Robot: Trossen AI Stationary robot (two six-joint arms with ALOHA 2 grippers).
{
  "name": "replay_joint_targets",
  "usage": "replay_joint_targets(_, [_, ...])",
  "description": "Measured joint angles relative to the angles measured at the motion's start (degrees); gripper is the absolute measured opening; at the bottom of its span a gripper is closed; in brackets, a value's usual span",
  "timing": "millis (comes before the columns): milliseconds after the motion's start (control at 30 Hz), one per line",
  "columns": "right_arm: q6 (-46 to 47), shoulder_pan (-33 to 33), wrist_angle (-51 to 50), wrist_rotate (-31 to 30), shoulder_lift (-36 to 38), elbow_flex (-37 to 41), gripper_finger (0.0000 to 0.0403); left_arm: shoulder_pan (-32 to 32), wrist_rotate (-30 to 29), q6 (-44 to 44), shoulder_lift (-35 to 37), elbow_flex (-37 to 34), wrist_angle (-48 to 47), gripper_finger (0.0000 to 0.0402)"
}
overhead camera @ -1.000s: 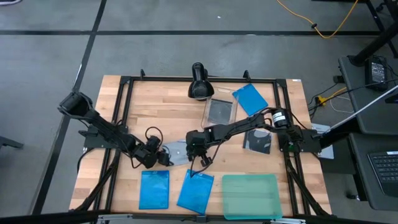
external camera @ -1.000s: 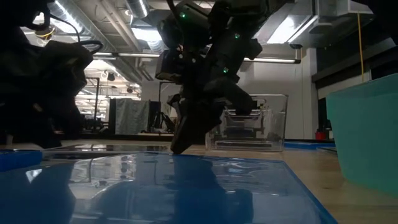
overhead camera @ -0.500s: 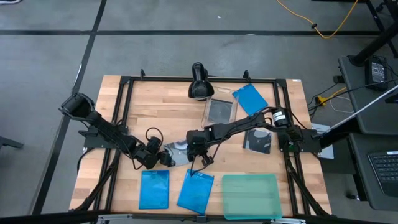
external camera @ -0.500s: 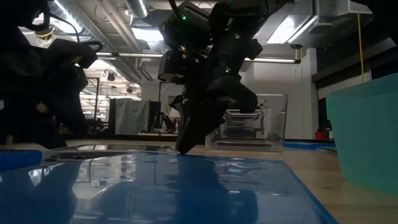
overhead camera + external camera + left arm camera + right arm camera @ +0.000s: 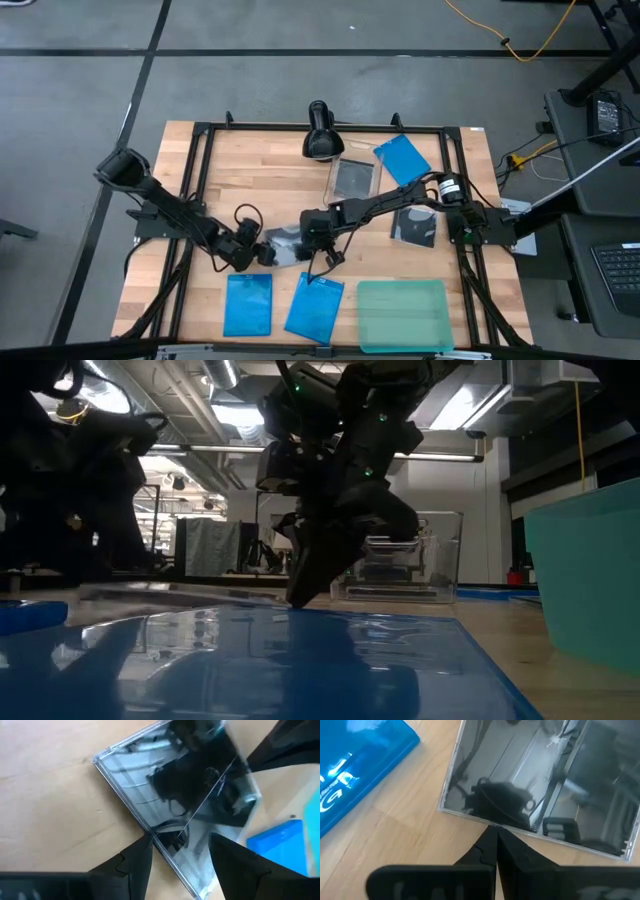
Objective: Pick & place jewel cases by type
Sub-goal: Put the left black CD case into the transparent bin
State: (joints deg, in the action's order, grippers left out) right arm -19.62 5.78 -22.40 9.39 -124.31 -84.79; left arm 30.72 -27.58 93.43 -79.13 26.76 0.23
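Note:
A clear-and-black disc jewel case (image 5: 285,243) lies at the table's middle between my two grippers. My left gripper (image 5: 266,253) stands open at its left edge (image 5: 125,805). My right gripper (image 5: 307,245) is shut, with its tip at the case's right edge. Two blue jewel cases (image 5: 248,303) (image 5: 315,306) lie flat by the near edge, and a third (image 5: 403,158) lies at the far right. Another disc case (image 5: 413,225) lies under my right arm. One more (image 5: 353,178) sits in the clear tub. My left gripper comes slanting down from the table's left. One fingertip (image 5: 142,847) is against the disc case's left edge (image 5: 157,840), and the other finger (image 5: 225,855) stands over the case's top; whether that one touches I cannot tell. My right gripper sets its shut fingertips (image 5: 495,832) against the case's right edge (image 5: 495,823), slanting down from the right. In the low view its tip (image 5: 297,600) is down at the table.
A translucent teal tray (image 5: 403,315) lies at the near right corner. The clear tub (image 5: 352,165) stands at the far middle beside a black camera head (image 5: 320,135). A black frame (image 5: 200,130) runs around the tabletop.
My left gripper has tipped a little and stayed open. In the low view the disc case's left side has come slightly up off the table, while the edge at my right gripper has kept its place.

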Motion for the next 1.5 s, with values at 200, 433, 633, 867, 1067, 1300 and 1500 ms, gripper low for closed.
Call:
replay_joint_targets(200, [-1.0, 0.0, -1.1, 0.1, 0.1, 0.0, 0.0006, 0.0, -1.4, -1.8, 3.9, 0.3, -0.6, 0.0185])
replay_joint_targets(433, [-2.6, -0.1, -1.5, 0.8, 0.1, 0.0, 0.0006, 0.0, -2.2, -3.3, 8.5, 0.6, -0.6, 0.0185])
replay_joint_targets(633, [-3.0, -0.1, -1.4, 0.8, 0.1, -0.1, 0.0006, -0.2, -5.5, -5.7, 11.3, 1.3, 4.2, 0.0184])
replay_joint_targets(867, [-3.2, -0.1, 0.5, 0.2, -0.3, -0.3, 0.0006, -2.7, -0.1, -7.9, 9.7, 1.0, 3.3, 0.0184])
replay_joint_targets(1067, [-3.1, -0.1, 0.3, 0.5, -0.2, -0.3, 0.0006, -5.0, 1.0, -9.6, 7.3, 0.8, 6.3, 0.0184])
replay_joint_targets(1300, [-3.1, -0.1, -0.1, 0.6, -0.2, -0.3, 0.0006, -7.3, 1.9, -11.2, 6.9, 0.8, 5.1, 0.0152])
replay_joint_targets(1500, [-3.0, 0.0, -0.4, 0.8, 0.0, -0.2, 0.0006, -8.8, 6.4, -10.6, 7.0, 0.8, 0.6, 0.0089])
